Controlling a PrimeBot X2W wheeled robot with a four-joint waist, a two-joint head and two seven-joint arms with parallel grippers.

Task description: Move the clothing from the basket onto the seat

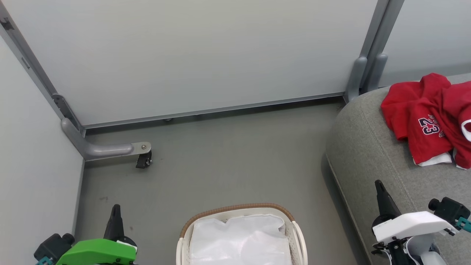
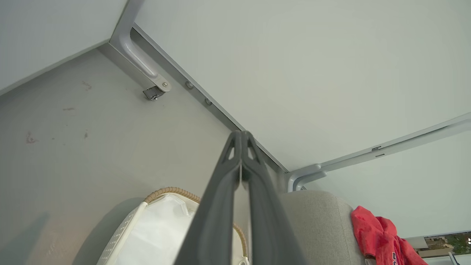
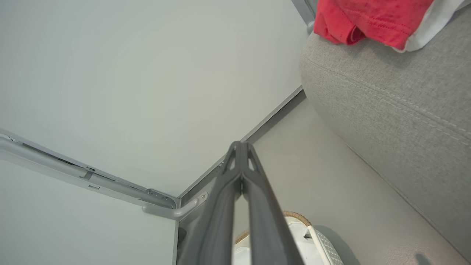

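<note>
The red clothing [image 1: 430, 117], white-trimmed and printed with a dark 23, lies crumpled on the grey seat [image 1: 368, 154] at the right; it also shows as clothing [image 2: 379, 235] and clothing [image 3: 368, 18] in the wrist views. The off-white basket [image 1: 298, 235] with a brown woven rim stands at the bottom centre on the floor, and only its white liner [image 1: 239, 239] shows inside. My left gripper [image 1: 116, 209] is shut and holds nothing, left of the basket. My right gripper [image 1: 379, 186] is shut and holds nothing, over the seat's left part, below the clothing.
Pale partition panels close off the back and left. A grey metal foot with a black caster [image 1: 143, 160] juts onto the floor at the left. Another partition post [image 1: 362, 77] stands behind the seat's corner. Grey floor [image 1: 228, 158] lies between the basket and the panels.
</note>
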